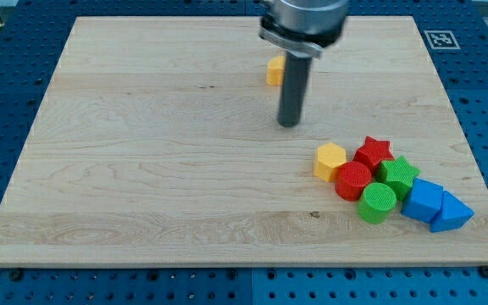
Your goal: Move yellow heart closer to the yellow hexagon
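A yellow block, the yellow heart [274, 71], lies near the view's top centre, partly hidden behind my rod. The yellow hexagon [329, 160] sits at the left end of a cluster of blocks at the view's lower right. My tip [289, 124] rests on the board just below and right of the heart, and up-left of the hexagon, apart from both.
Next to the hexagon are a red star [373, 152], a red cylinder [353, 180], a green star-shaped block [399, 175], a green cylinder [378, 202], a blue block [424, 199] and a blue triangle [449, 212]. The wooden board [142, 169] lies on a blue perforated table.
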